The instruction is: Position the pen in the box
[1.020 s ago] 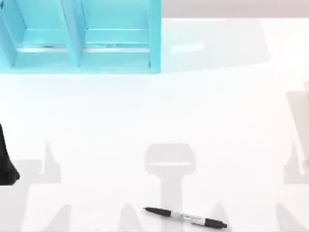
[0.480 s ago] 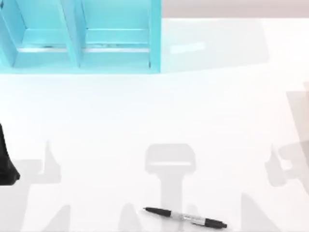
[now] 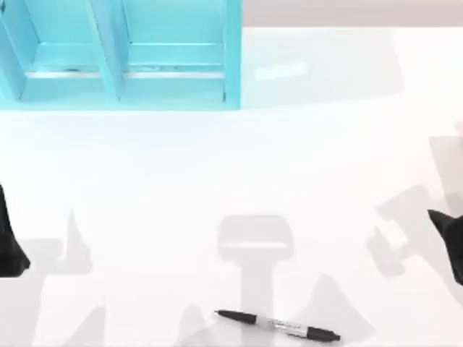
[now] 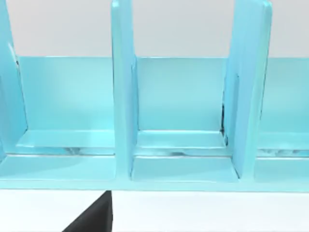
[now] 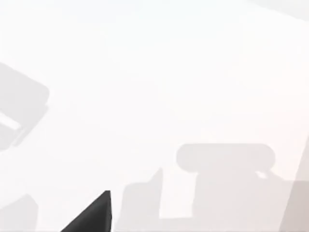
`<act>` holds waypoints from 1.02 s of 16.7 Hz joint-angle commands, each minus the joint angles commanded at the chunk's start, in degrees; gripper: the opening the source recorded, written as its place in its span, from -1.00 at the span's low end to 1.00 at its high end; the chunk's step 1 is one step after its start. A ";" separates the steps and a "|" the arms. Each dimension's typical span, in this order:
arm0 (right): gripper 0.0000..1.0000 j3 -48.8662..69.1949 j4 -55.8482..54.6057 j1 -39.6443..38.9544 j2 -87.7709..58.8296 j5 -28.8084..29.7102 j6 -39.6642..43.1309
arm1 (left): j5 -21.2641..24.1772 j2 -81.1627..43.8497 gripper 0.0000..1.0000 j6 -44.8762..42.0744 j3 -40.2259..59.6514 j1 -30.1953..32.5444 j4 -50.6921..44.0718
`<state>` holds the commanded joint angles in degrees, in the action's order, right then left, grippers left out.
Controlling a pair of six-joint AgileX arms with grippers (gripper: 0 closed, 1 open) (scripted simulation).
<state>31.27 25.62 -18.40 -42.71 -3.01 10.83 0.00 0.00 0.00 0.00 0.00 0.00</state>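
Pen [image 3: 278,325] well apart from right tool [image 3: 452,242]

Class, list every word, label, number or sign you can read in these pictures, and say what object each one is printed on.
Pen: small dark print on its silver-grey middle barrel, too small to read.
Blue box: no words, labels or numbers on it in the top view or the left wrist view.
White table: no writing.
So nothing here can be quoted.
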 joint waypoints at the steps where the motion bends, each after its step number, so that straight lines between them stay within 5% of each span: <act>1: 1.00 2.00 1.59 -1.23 -2.67 -0.21 0.78 | 0.00 0.00 1.00 0.00 0.00 0.00 0.00; 17: 1.00 33.16 27.70 -20.01 -45.97 -3.50 12.06 | 0.00 0.00 1.00 0.00 0.00 0.00 0.00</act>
<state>64.43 53.32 -38.41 -88.69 -6.51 22.88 0.00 0.00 0.00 0.00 0.00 0.00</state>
